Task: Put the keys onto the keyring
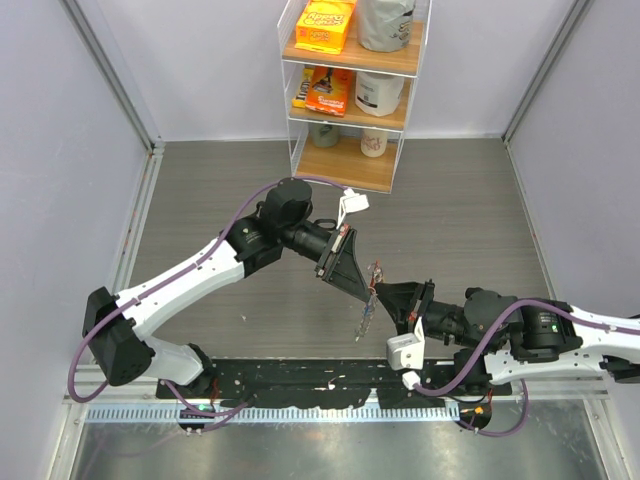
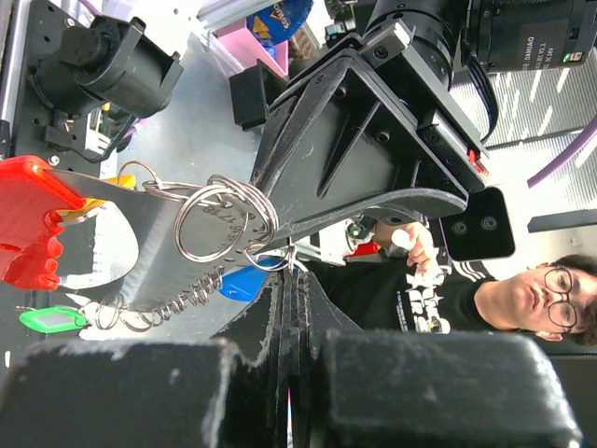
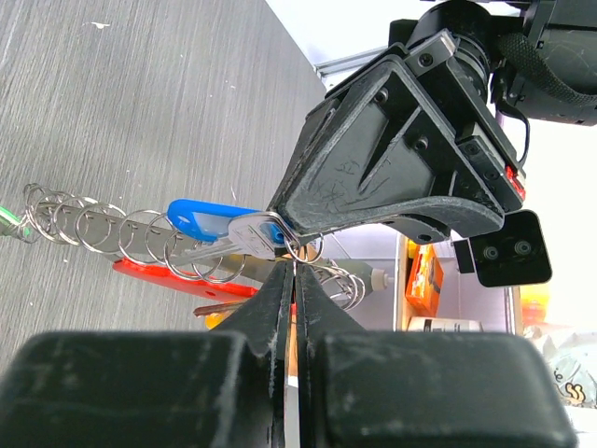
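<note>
Both grippers meet in mid-air above the table's middle, holding the keyring [image 1: 366, 312] between them. It is a chain of silvery rings [image 3: 93, 224] with a long red piece [image 3: 177, 280]. A blue-headed key [image 3: 207, 221] hangs on it, beside the fingertips. My left gripper [image 2: 291, 280] is shut on a small ring of the keyring [image 2: 216, 222]. The red piece [image 2: 28, 224], a green head [image 2: 51, 319], a blue head [image 2: 244, 280] and a bit of yellow [image 2: 121, 179] show there. My right gripper [image 3: 295, 271] is shut on a small ring next to the key's silver bow.
A white-framed shelf unit [image 1: 350, 90] with boxes and bottles stands at the back centre. Grey walls close the left and right sides. A black rail [image 1: 320, 385] runs along the near edge. A seated person [image 2: 522, 289] shows in the left wrist view.
</note>
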